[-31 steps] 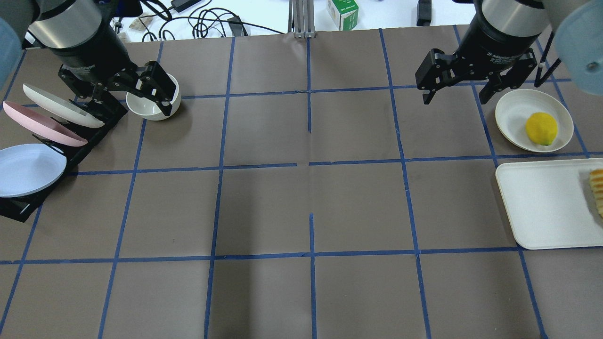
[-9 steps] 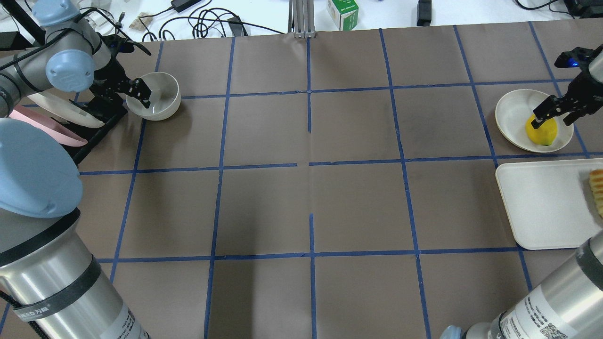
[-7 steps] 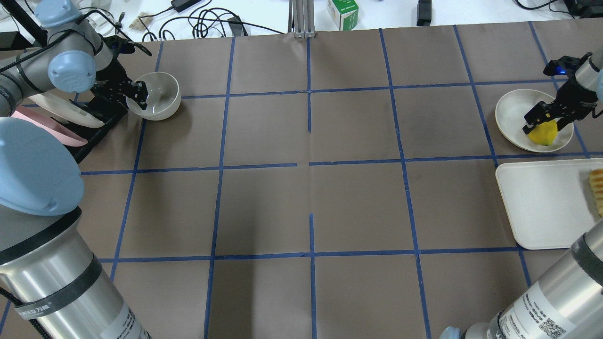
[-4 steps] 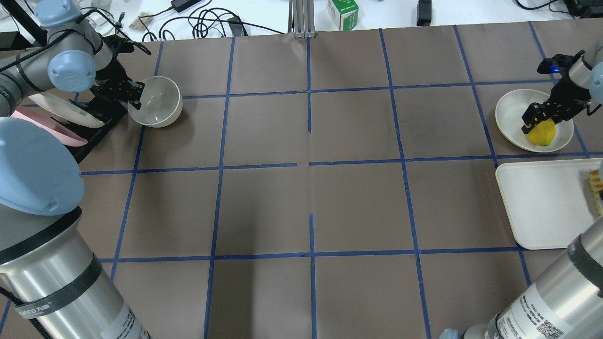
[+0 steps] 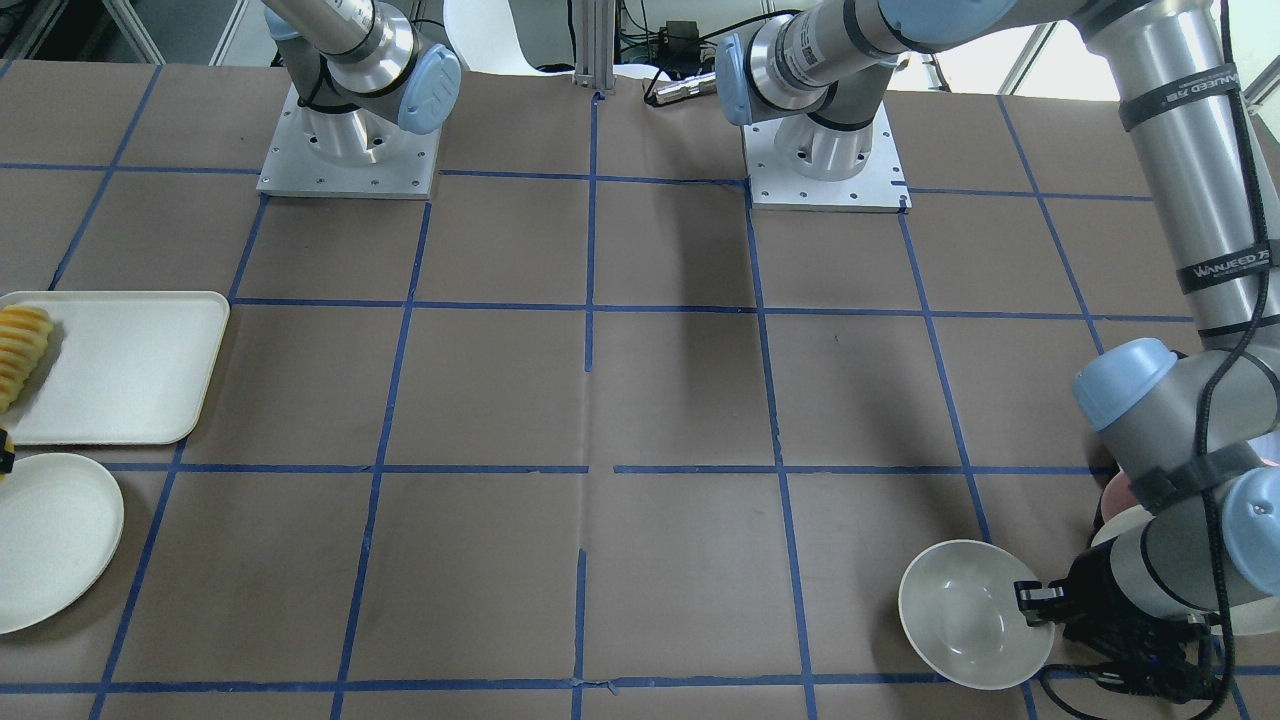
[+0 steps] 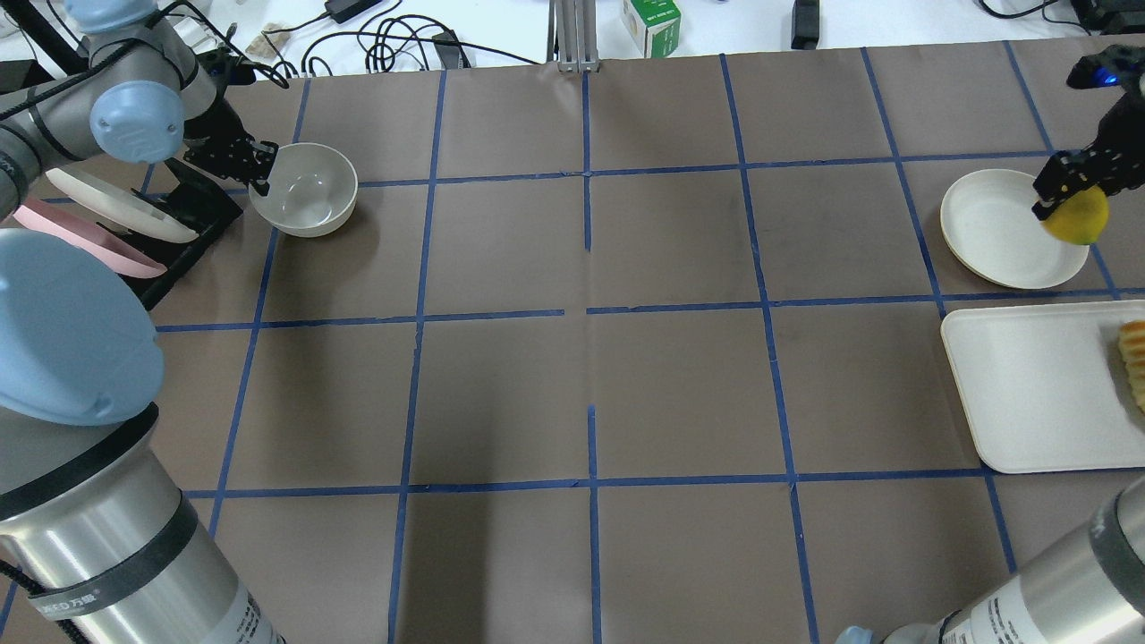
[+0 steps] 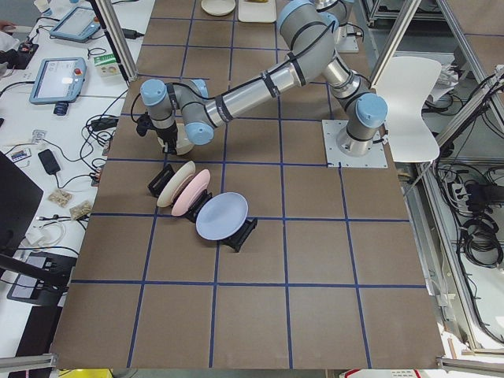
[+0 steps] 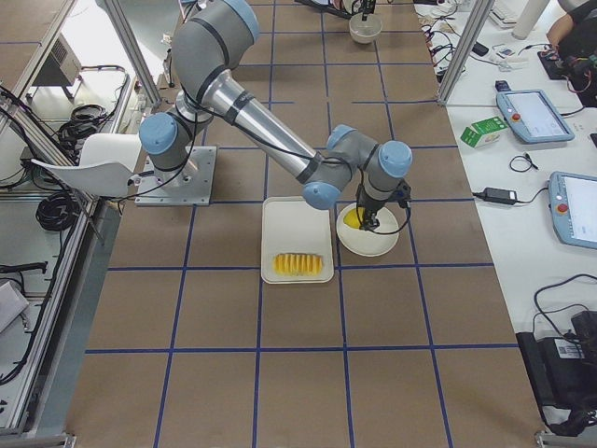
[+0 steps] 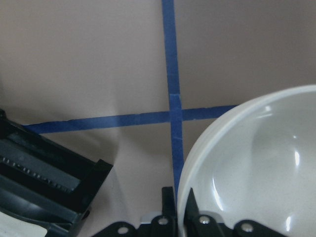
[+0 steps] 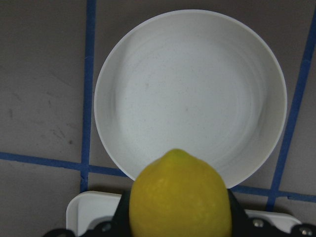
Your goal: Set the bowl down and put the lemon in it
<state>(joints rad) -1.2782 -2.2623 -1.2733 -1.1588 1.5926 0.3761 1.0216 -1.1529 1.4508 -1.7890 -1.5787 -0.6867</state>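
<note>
One bowl [image 6: 304, 190], rim pinched at 9 o'clock by left gripper [image 6: 264, 173]. One lemon [image 6: 1078, 219], clamped in right gripper [image 6: 1067, 199], over the 3 o'clock edge of one plate [image 6: 988, 233].

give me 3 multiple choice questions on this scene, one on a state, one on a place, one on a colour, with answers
1. What holds the bowl?
A. nothing
B. the left pincer, at its rim
C. a human hand

2. Where is the lemon?
A. in the right pincer, above the plate
B. lying on the plate
C. inside the bowl

3. What colour is the middle rack plate?
A. green
B. pink
C. black

Answers:
1 B: the left wrist view shows the rim caught in the pincer.
2 A: the right wrist view shows the lemon in the pincer and the plate empty below it.
3 B: the left side view shows pink between an off-white plate and a blue one.
</note>
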